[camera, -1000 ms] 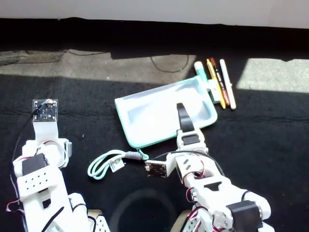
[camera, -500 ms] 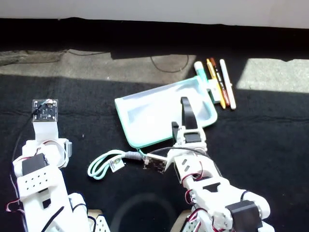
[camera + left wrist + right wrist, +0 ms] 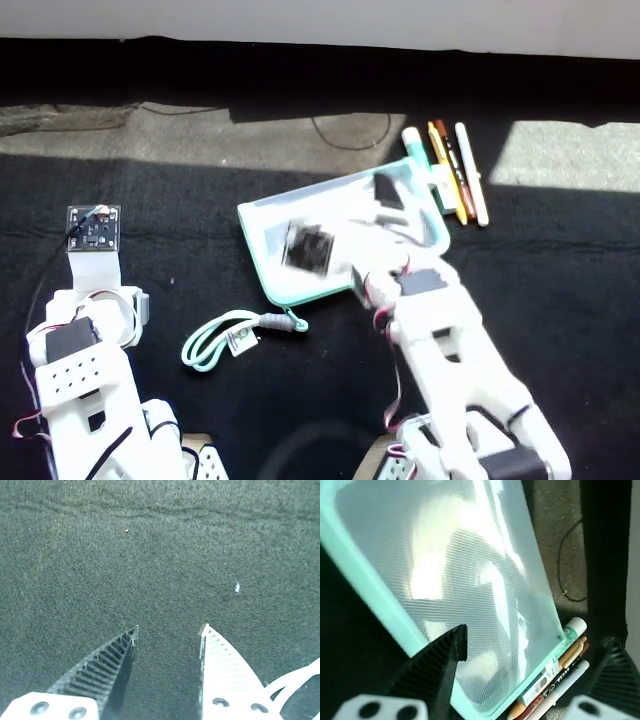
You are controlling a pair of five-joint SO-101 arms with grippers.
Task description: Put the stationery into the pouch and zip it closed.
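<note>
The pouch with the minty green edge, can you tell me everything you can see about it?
The pouch is flat and see-through, finely ribbed, with a mint-green border. It lies slanted on the black cloth. A mint cord loop with a tag trails from its near corner. The pens lie outside, against its far end, where the open right gripper hangs above it. Its zip's state is unclear.

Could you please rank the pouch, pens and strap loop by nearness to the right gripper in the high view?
1. Pouch, directly under the right gripper.
2. Pens, just past the pouch's end.
3. Strap loop, on the cloth between the arms.
</note>
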